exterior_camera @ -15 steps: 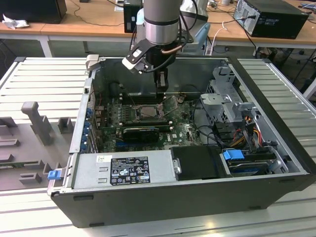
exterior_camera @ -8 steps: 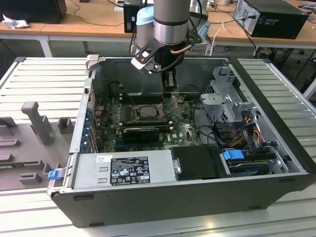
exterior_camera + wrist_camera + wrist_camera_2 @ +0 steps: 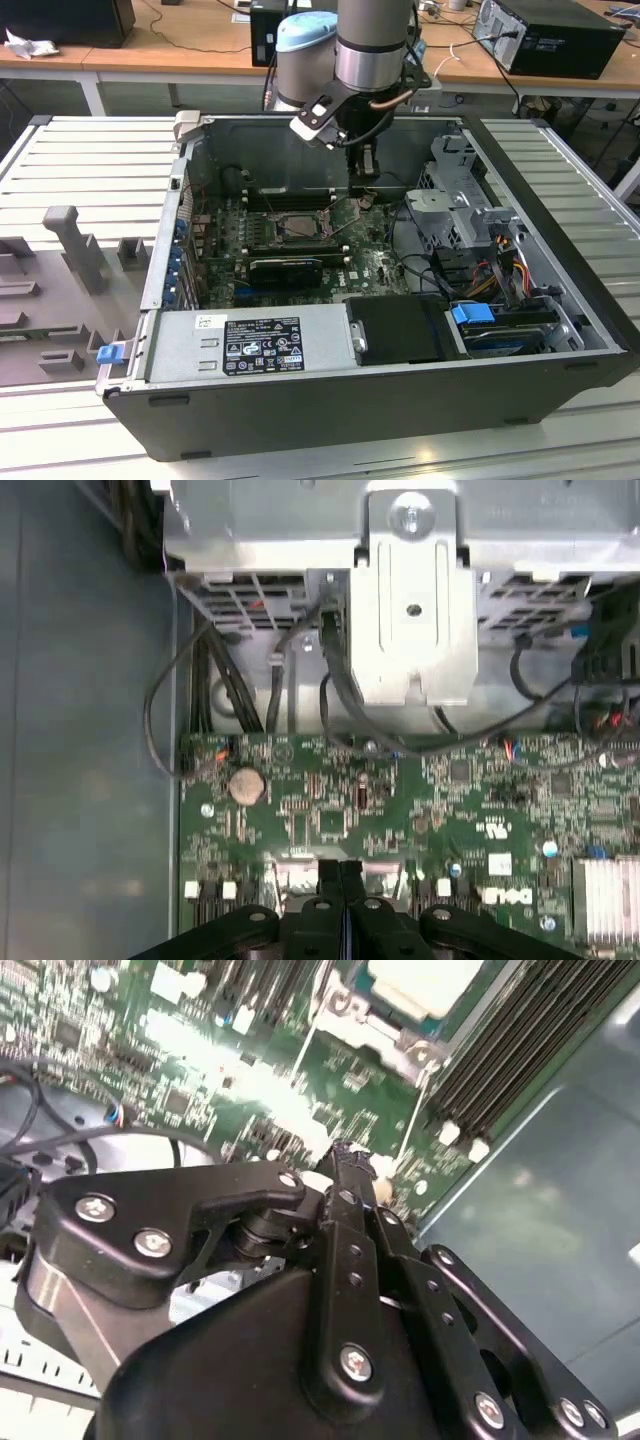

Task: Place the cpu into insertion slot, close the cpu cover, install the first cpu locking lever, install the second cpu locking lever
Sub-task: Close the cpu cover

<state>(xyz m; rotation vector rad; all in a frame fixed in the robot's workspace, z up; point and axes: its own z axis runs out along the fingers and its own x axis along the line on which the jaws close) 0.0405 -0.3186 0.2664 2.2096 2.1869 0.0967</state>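
Observation:
The insertion slot [image 3: 290, 226] sits in the middle of the green motherboard, with a silvery rim. In the second wrist view the cpu [image 3: 424, 980] shows as a pale square face lying in the socket, and the silvery cpu cover [image 3: 362, 1022] frames it. A thin metal lever [image 3: 412, 1120] runs along the socket's side; I cannot tell whether it is latched. My gripper [image 3: 366, 178] hangs inside the case toward the exterior view's right of the socket, just above the board. Its black fingers [image 3: 352, 872] are pressed together and shut, with nothing seen between them, as the gripper [image 3: 345, 1156] also shows from behind.
Long black memory slots [image 3: 520, 1030] run beside the socket. A silver drive cage [image 3: 412, 600] with black cables [image 3: 210, 680] stands just past the board's edge. The power supply [image 3: 250, 342] fills the case front. The grey case wall [image 3: 560, 1220] is close.

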